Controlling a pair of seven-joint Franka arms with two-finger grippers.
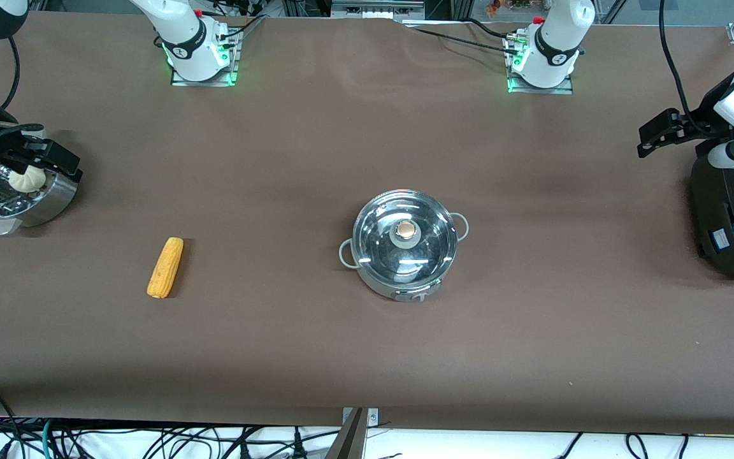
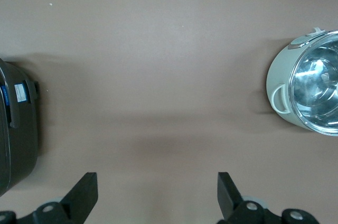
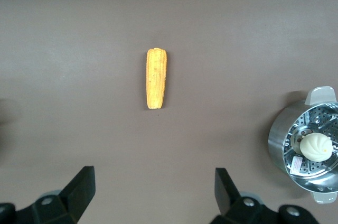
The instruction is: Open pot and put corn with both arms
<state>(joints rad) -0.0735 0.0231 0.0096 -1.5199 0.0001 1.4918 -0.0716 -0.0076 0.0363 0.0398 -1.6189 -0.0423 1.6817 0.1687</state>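
The steel pot (image 1: 405, 245) stands mid-table with its glass lid on, the knob (image 1: 406, 231) at the lid's centre. It also shows at the edge of the left wrist view (image 2: 309, 81). The yellow corn (image 1: 165, 267) lies on the table toward the right arm's end, and shows in the right wrist view (image 3: 156, 78). My right gripper (image 1: 45, 156) is open and empty (image 3: 153, 184), up beside the steamer. My left gripper (image 1: 657, 134) is open and empty (image 2: 157, 187), up beside the black cooker, well apart from the pot.
A steel steamer (image 1: 55, 201) with a white bun (image 1: 28, 180) stands at the right arm's end, also seen in the right wrist view (image 3: 277, 142). A big black cooker (image 1: 733, 217) stands at the left arm's end, also seen in the left wrist view (image 2: 16, 129).
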